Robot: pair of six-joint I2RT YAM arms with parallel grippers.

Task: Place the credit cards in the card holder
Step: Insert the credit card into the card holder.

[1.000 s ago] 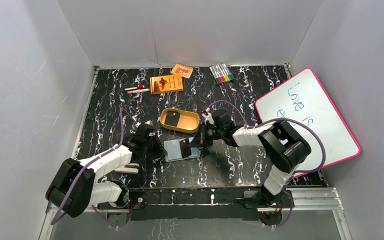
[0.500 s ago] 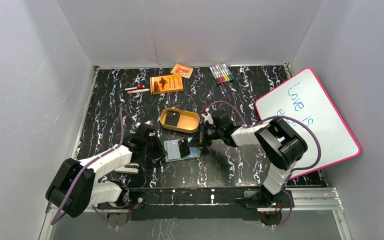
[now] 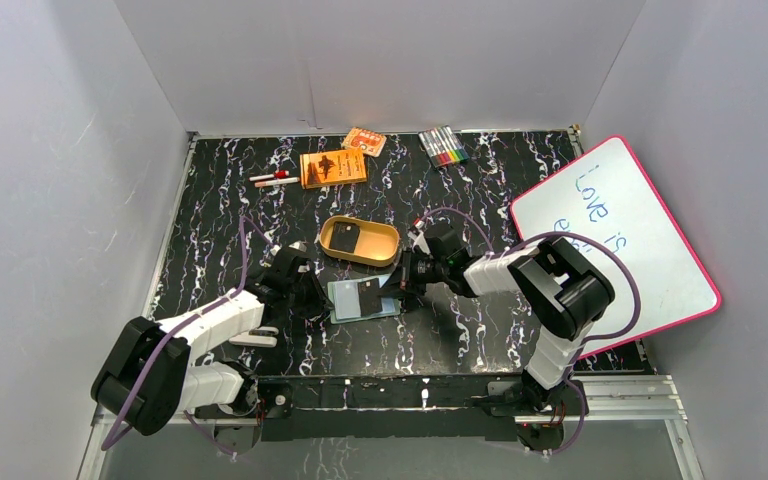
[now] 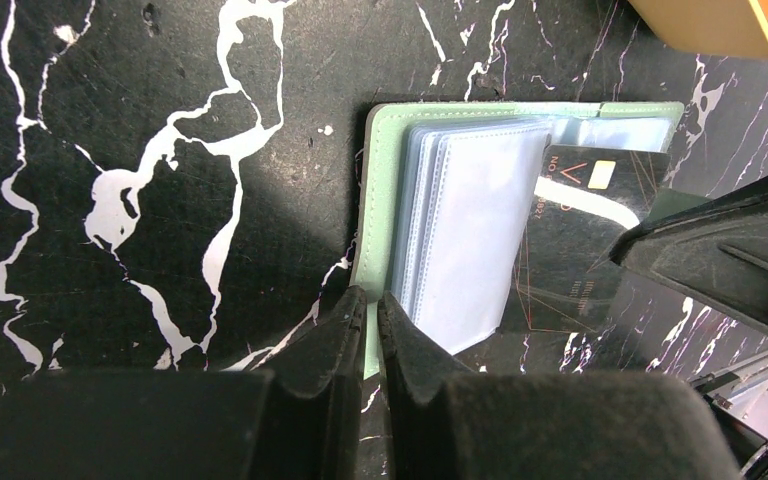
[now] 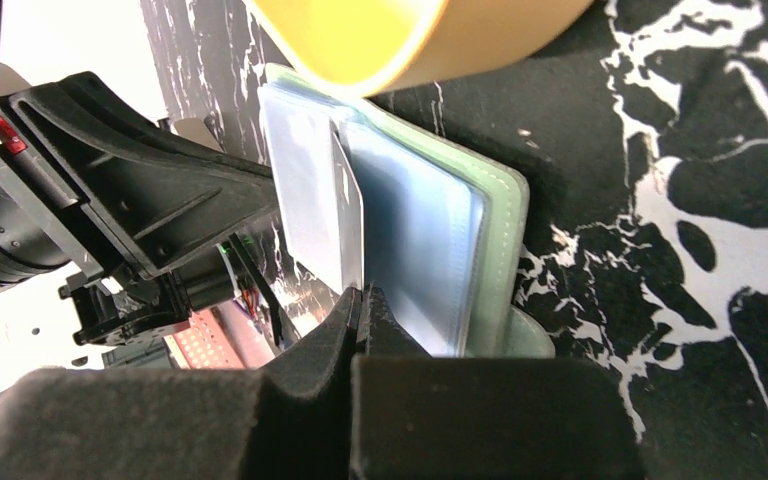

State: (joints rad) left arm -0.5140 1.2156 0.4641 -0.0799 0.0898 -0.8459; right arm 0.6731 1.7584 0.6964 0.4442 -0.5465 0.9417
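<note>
The card holder (image 3: 352, 301) lies open on the table, pale green with clear sleeves; it also shows in the left wrist view (image 4: 385, 190) and the right wrist view (image 5: 505, 240). My left gripper (image 3: 312, 296) (image 4: 372, 300) is shut on the left edge of its cover. My right gripper (image 3: 401, 286) (image 5: 361, 292) is shut on a black credit card (image 3: 370, 293) (image 4: 580, 250) with a pale chip mark. The card leans over the sleeves and shows edge-on in the right wrist view (image 5: 350, 210). A second black card (image 3: 347, 237) lies inside the yellow tin (image 3: 384, 247).
At the back lie an orange booklet (image 3: 333, 167), a small orange pack (image 3: 364, 141), a row of markers (image 3: 442, 146) and two pens (image 3: 274, 179). A pink-framed whiteboard (image 3: 615, 240) leans at the right. The yellow tin stands just behind the card holder.
My right gripper has kept hold of the black card over the sleeves. My left gripper has stayed on the cover.
</note>
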